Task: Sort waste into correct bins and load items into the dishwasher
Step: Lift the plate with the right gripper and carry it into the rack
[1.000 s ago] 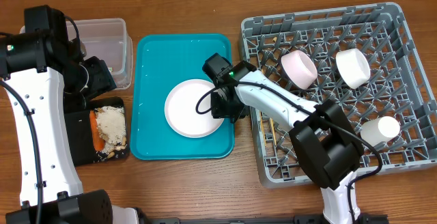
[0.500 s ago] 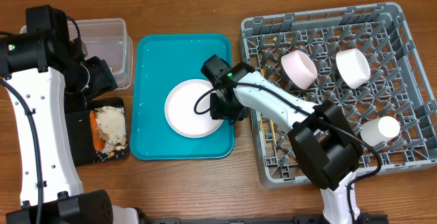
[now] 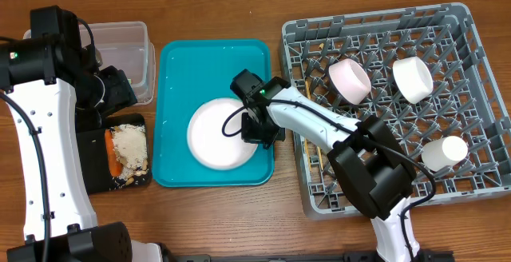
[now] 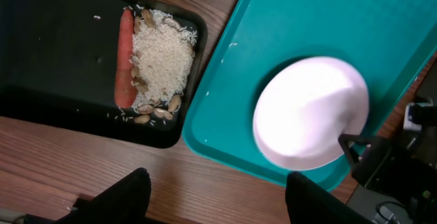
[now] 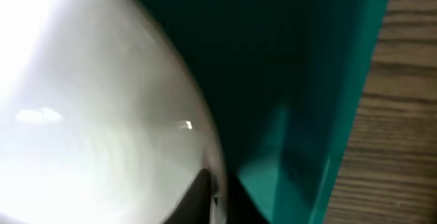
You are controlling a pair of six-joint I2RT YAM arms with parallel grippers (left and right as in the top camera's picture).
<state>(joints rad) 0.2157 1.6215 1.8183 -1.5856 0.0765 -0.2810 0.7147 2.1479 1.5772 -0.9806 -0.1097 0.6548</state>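
A white plate (image 3: 217, 132) lies on the teal serving tray (image 3: 176, 70), its right side raised. My right gripper (image 3: 257, 129) is shut on the plate's right rim; the right wrist view shows the fingers (image 5: 220, 195) pinching the rim of the plate (image 5: 89, 115). My left gripper (image 3: 118, 93) hangs open and empty above the table by the black tray (image 3: 92, 166), its fingers (image 4: 215, 190) spread wide. The black tray (image 4: 61, 39) holds the carrot (image 4: 125, 57), a heap of white rice and peanut shells (image 4: 157, 111). The red wrapper does not show.
The grey dish rack (image 3: 383, 186) on the right holds a pink bowl (image 3: 350, 81), a white bowl (image 3: 413, 79), a white cup (image 3: 445, 152) and chopsticks (image 3: 318, 148). A clear tub (image 3: 132, 34) stands at the back left, behind the black tray.
My right gripper has barely moved, with the plate's rim in it. The plate has shifted left and tilted up on its right side. The left arm has not moved.
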